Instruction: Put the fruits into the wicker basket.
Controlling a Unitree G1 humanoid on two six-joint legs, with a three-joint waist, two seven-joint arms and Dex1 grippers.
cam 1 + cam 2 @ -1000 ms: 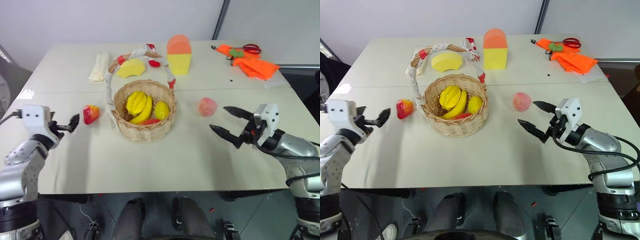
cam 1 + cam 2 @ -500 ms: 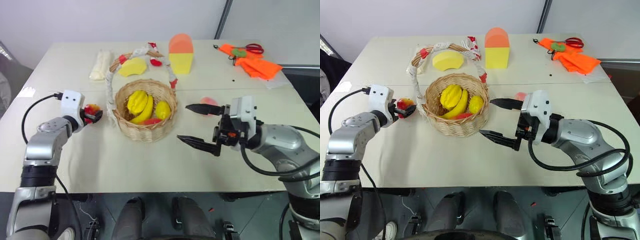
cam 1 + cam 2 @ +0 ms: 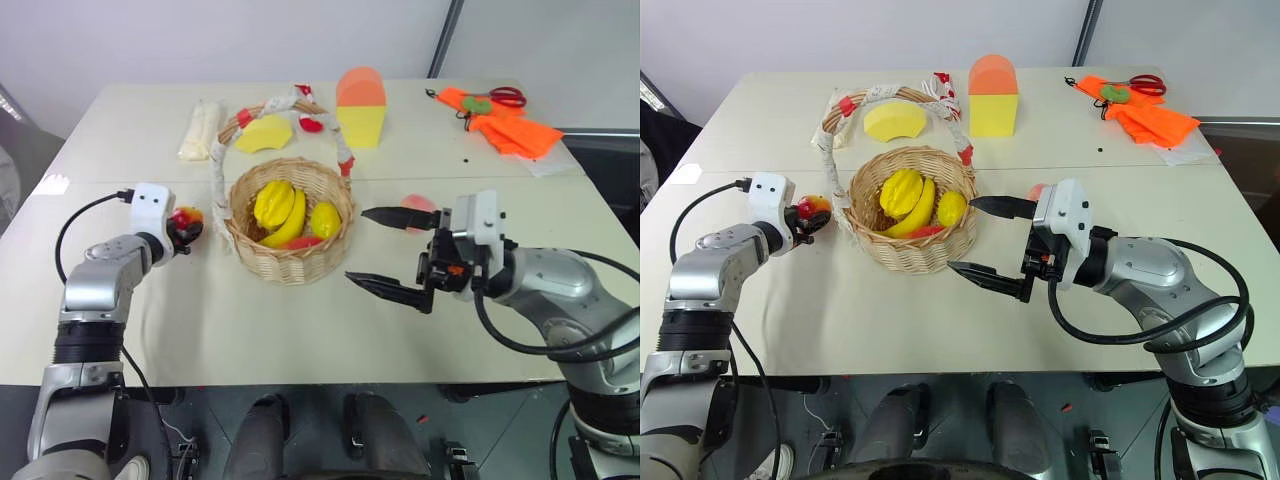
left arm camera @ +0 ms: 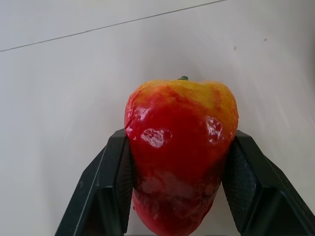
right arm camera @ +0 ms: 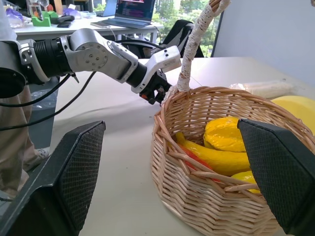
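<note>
The red mango-like fruit [image 4: 181, 162] with yellow patches sits on the table just left of the wicker basket [image 3: 290, 268]. My left gripper [image 3: 188, 226] is shut on it, a finger [image 4: 114, 182] pressed against each side. The pink-orange peach [image 3: 417, 204] lies on the table right of the basket, partly hidden behind my right gripper [image 3: 358, 245]. That gripper hangs open just right of the basket, pointing left toward it, with nothing between its fingers. The basket has a tall cloth-wrapped handle [image 3: 222, 150].
Yellow toy bananas [image 3: 278, 210] and other toy fruit lie in the basket. Behind it stand a flat yellow wedge [image 3: 262, 134] and an orange-topped yellow block [image 3: 360, 108]. A white roll [image 3: 200, 130] lies at the back left, orange cloth with scissors [image 3: 505, 125] at the back right.
My left gripper reached forward to the red fruit and closed on it. My right gripper swung left from beside the peach to the basket's right side, staying open.
</note>
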